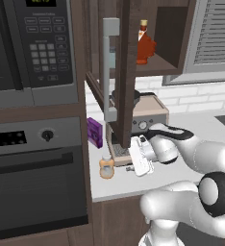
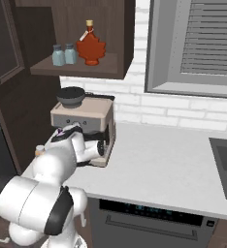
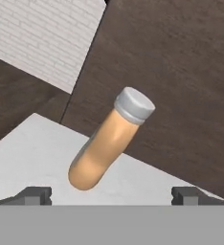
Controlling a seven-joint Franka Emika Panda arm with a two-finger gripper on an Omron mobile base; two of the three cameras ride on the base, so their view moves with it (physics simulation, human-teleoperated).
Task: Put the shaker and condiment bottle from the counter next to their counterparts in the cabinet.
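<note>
So the gripper is spread wide with nothing between the tips, and it sits low over the counter, right up near the front left corner. In the hand view the two dark fingertips stand far apart on either side of the condiment bottle, not touching it. That bottle is pale orange-tan with a light grey cap, standing on the white top just in front of the gripper. From the left base view you can see it at the counter's edge, just left of the white hand, close to the dark wall of the oven column.

Right behind the hand there's a tan coffee machine with a dark round lid on top, and a small purple box leaning against the column beside it. I can't pick out the shaker on the counter from these angles, so no idea where that one is.

Further back and up, the cabinet is open, its door swung out toward the robot with the long grey bar handle facing us. On the shelf inside: a deep red-orange bottle with a yellow cap, and just left of it two pale blue-grey shakers side by side. White brick wall behind, and a shuttered window off to the right.
</note>
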